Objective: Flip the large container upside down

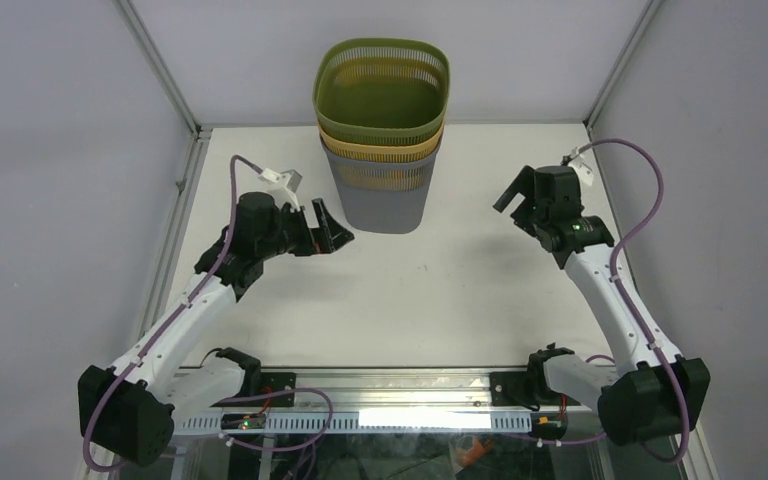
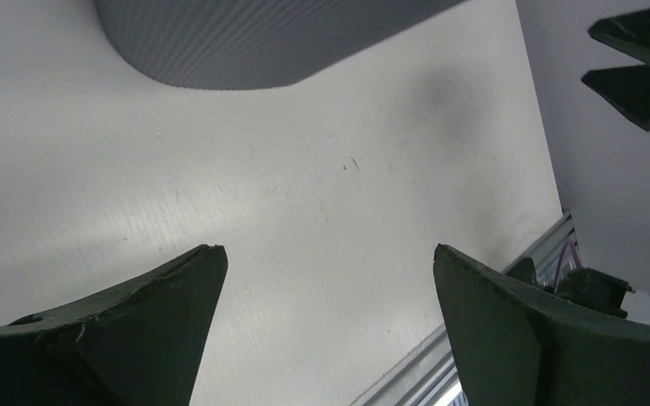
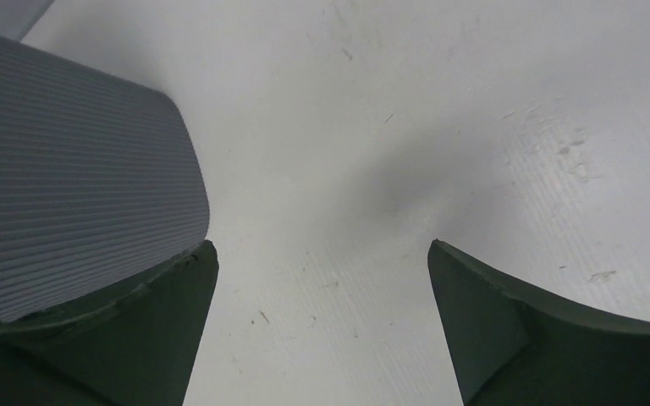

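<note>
The large container (image 1: 382,120) stands upright at the back middle of the white table (image 1: 440,290). It is a stack of nested ribbed baskets: grey outside, yellow in between, green on top with its mouth facing up. My left gripper (image 1: 328,226) hovers open just left of the grey base, apart from it. My right gripper (image 1: 515,205) is open further off to the right. The left wrist view shows the grey base (image 2: 245,42) beyond my open left gripper (image 2: 330,254). In the right wrist view the grey wall (image 3: 76,186) lies left of my open right gripper (image 3: 322,249). Nothing is held.
Grey enclosure walls and metal corner posts (image 1: 165,75) bound the table on three sides. An aluminium rail (image 1: 390,385) with the arm bases runs along the near edge. My right gripper's fingers (image 2: 635,72) show at the top right of the left wrist view.
</note>
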`<state>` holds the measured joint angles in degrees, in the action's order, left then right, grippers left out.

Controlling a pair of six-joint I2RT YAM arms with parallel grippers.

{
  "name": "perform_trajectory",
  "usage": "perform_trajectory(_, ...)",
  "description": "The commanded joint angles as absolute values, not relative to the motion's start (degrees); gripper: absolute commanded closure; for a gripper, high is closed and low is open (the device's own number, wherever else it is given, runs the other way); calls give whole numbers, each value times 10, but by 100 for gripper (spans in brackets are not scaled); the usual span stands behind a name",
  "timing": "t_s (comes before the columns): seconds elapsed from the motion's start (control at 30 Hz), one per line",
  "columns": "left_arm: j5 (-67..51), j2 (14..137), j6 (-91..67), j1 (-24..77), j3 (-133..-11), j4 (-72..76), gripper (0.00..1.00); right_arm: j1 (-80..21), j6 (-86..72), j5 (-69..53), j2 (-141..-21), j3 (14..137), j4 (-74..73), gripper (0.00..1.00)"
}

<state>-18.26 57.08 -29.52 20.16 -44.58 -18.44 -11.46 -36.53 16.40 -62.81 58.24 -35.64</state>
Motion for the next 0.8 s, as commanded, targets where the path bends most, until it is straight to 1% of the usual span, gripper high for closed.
perform_trajectory(0.0, -156, 585, -276, 262, -442, -156, 1, -138, -422, 58, -641, 544, -296, 1)
perform_trajectory(0.1, -127, 619, -270, 314, -453, -156, 1, -201, -442, 63, -656, 540, -275, 1)
perform_trajectory(0.2, -112, 646, -272, 350, -466, -156, 1, -253, -451, 77, -680, 564, -281, 2)
perform_trajectory(0.3, -101, 653, -273, 361, -474, -156, 1, -270, -452, 92, -697, 596, -302, 2)
perform_trajectory(0.43, -55, 633, -254, 361, -489, -173, 1, -272, -441, 106, -690, 641, -310, 2)
perform_trajectory(0.6, 25, 609, -235, 349, -545, -226, 1, -272, -425, 135, -661, 711, -312, 4)
perform_trajectory(0.77, -21, 608, -241, 273, -631, -252, 1, -271, -394, 164, -650, 788, -294, 7)
